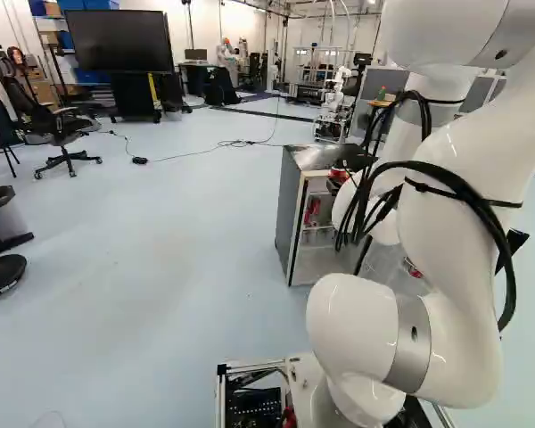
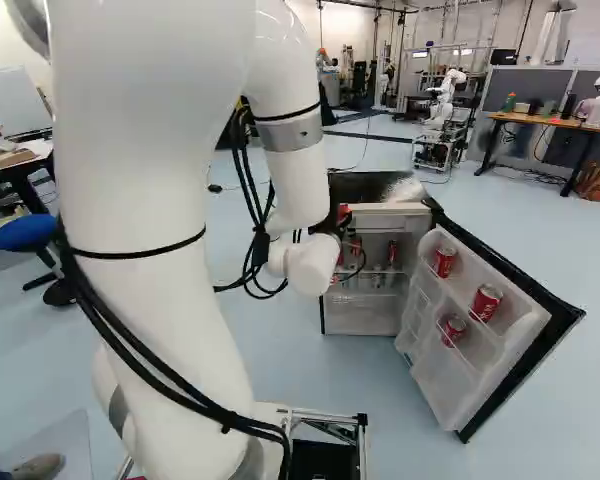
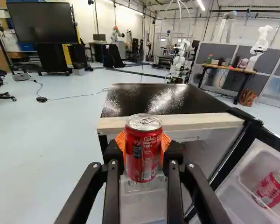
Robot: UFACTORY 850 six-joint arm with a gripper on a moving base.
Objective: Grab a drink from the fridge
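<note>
1. Here's the white arm [image 1: 459, 232], filling the right side of the left base view, black cables looped along it.
2. Next, the fridge [image 1: 290, 218]: right of centre in the left base view, standing open, with its dark, shiny top showing in the wrist view.
3. And there's its door [image 2: 525, 345], swung wide at the right of the right base view, shelves facing us.
4. Upper left of the left base view, a big dark screen [image 1: 120, 40] on a stand.
5. Now the gripper [image 1: 340, 171], near the fridge's top front edge, partly hidden behind cables: its orange pads [image 3: 121, 142] are clamped on a red can from both sides!
6. That's our drink, the red can [image 3: 143, 151], upright between the fingers, with the fridge's pale front edge behind it.
7. Three more cans [image 2: 486, 302] sit on the door shelves; one of them [image 3: 273, 189] shows beyond the gripper in the wrist view.
</note>
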